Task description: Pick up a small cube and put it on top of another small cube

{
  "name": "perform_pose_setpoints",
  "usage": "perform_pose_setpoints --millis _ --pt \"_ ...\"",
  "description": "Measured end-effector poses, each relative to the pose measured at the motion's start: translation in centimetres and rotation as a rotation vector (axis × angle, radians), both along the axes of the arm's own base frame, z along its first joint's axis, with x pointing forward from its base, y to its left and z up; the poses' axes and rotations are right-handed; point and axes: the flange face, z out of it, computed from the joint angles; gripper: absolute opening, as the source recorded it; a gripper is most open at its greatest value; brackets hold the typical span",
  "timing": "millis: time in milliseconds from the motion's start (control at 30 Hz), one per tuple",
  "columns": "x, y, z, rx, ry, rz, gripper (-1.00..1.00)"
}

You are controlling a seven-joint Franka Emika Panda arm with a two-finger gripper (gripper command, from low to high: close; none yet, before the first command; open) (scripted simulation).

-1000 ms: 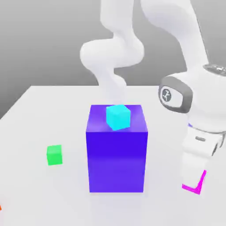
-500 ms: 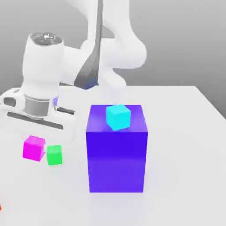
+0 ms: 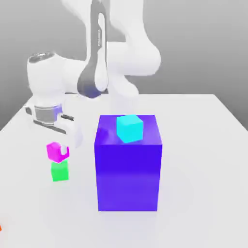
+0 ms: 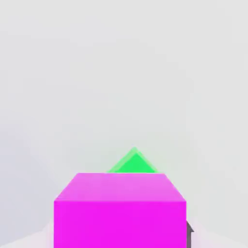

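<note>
My gripper [image 3: 58, 151] is shut on the small magenta cube [image 3: 56, 151] at the exterior view's left, holding it directly over the small green cube [image 3: 60, 171], which rests on the white table [image 3: 193, 145]. The two cubes look almost in contact; whether they touch I cannot tell. Seen from the hand, the magenta cube [image 4: 120, 210] looms close and a green corner [image 4: 133, 163] of the lower cube peeks out behind it. A dark fingertip [image 4: 189, 231] shows at the magenta cube's side.
A large blue-violet block [image 3: 128, 162] stands in the middle of the table with a small cyan cube [image 3: 130, 128] on top, just to the right of the stacked pair. A small orange thing [image 3: 1, 227] sits at the left edge.
The arm swung from the exterior view's right across to the left, carrying the magenta cube. It now sits over the green cube instead of beside it.
</note>
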Motion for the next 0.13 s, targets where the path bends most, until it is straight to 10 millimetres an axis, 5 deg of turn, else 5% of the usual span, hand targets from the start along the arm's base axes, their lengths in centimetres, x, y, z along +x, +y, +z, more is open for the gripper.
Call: perform_pose_setpoints --millis 33,67,133 --pt "-0.12 -0.01 -0.64 -0.003 0.002 -0.001 -1.00" --pt "-0.14 0.14 -1.25 -0.008 0.005 0.004 1.00" --pt "-0.16 0.11 -1.25 -0.008 0.005 0.003 1.00"
